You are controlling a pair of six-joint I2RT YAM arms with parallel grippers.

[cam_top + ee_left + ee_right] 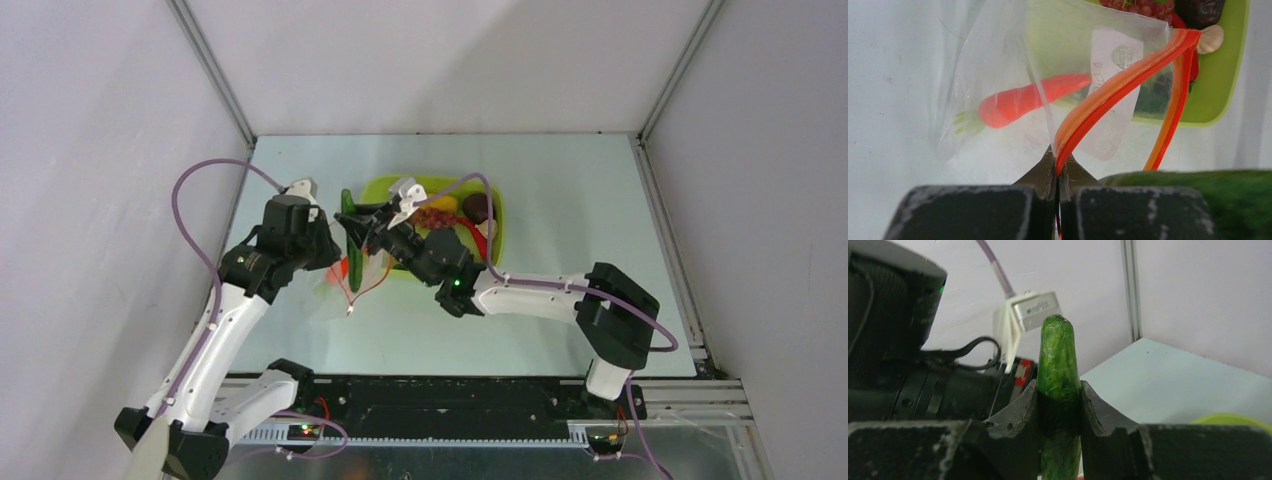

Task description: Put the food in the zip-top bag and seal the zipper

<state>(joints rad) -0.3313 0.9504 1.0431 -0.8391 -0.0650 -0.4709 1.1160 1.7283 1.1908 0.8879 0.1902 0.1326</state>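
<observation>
left hand, closest in its wrist view, is pinched tight on the zipper. surface lies bare right of and beyond the tray, with open room out to its edges. zip-top bag sags just left of the tray, overlapping its left rim, its two zipper strips parted. right hand clamps the cucumber at the tray's left edge, long axis crosswise to the fingers, tip free. carrot lies inside the bag, narrow end toward the tray.

The left arm leans toward 1 o'clock, the left gripper pinching the thin orange-red zipper strip; the right arm stretches toward 10 o'clock, the right gripper clamping a long green toy cucumber.
</observation>
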